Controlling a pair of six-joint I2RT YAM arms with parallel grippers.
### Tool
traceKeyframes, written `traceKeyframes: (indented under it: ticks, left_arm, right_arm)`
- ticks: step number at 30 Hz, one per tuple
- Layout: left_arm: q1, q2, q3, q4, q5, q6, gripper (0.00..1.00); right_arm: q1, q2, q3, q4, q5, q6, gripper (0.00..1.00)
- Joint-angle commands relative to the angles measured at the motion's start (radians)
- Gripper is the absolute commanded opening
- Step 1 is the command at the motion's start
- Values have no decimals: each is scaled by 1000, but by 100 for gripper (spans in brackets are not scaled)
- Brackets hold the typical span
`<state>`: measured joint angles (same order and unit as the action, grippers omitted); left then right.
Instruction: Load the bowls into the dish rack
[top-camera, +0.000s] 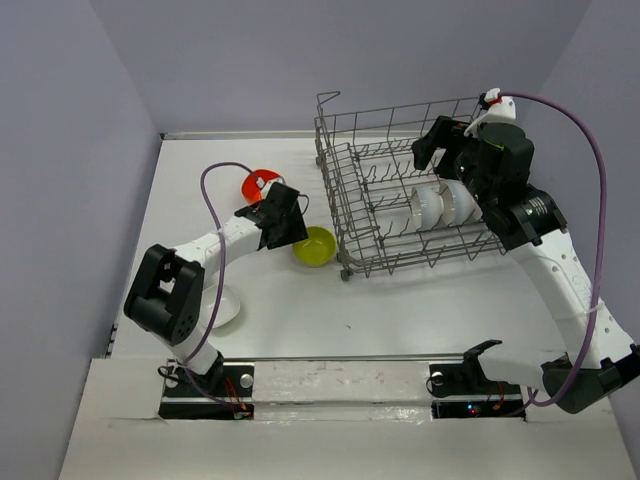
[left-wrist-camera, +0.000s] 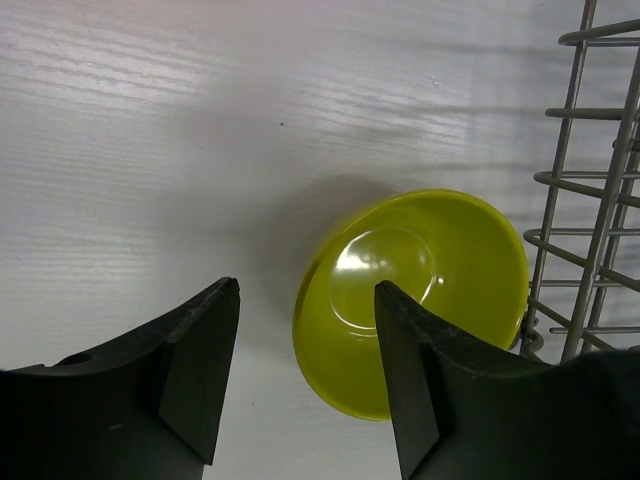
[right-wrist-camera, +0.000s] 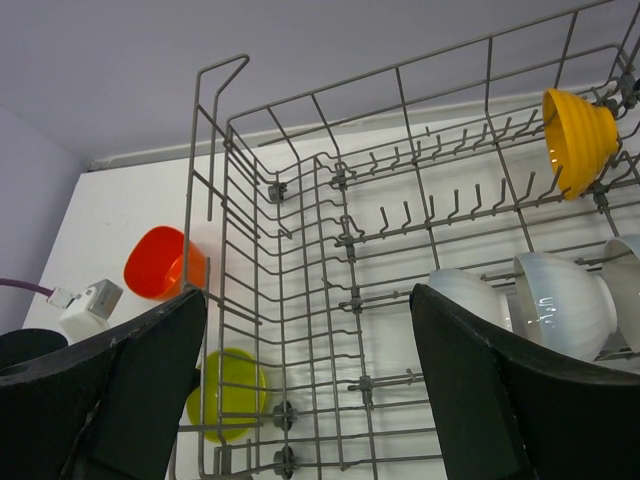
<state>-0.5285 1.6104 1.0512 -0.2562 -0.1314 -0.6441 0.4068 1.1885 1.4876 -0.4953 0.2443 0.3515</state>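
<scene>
Left gripper (left-wrist-camera: 307, 290) jaws spread, empty, above lime green bowl (left-wrist-camera: 440, 260); right finger over its near rim. Bowl on table (left-wrist-camera: 150, 150), just beside dish rack (left-wrist-camera: 590, 200). Right gripper (right-wrist-camera: 305, 295) spread wide, empty, over rack interior; white bowls (right-wrist-camera: 560, 300) racked by its right finger.

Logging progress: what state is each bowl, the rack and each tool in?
lime green bowl: on table
red-orange bowl: on table
lone white bowl: on table
racked white bowls: on edge
orange-yellow bowl: in rack
dish rack: partly loaded
left tool: open over lime green bowl
right tool: open, empty
</scene>
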Motion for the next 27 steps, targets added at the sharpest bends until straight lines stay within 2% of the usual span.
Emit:
traceKeyframes:
  ticks: [1,14,18,21,24,27]
  left_arm:
    - [-2,14,-23,40,-1,-11,65]
    - [-4,46,-42,77,16,-3,62]
    - [-4,48,-45,78,18,1,55]
    - [-4,46,-51,77,18,6,41]
    - [-4,45,-56,77,16,8,33]
    - [-4,42,-65,77,12,9,18]
  right_arm:
    - [3,-24,-1,9,-11,-6,88]
    - [3,-17,2,4,-10,-6,88]
    - [3,-10,3,6,-11,-6,88]
    - [3,-6,5,1,-14,-6,88]
    - [3,-6,3,1,-14,-9,88]
    - [3,-3,5,0,-17,-11,88]
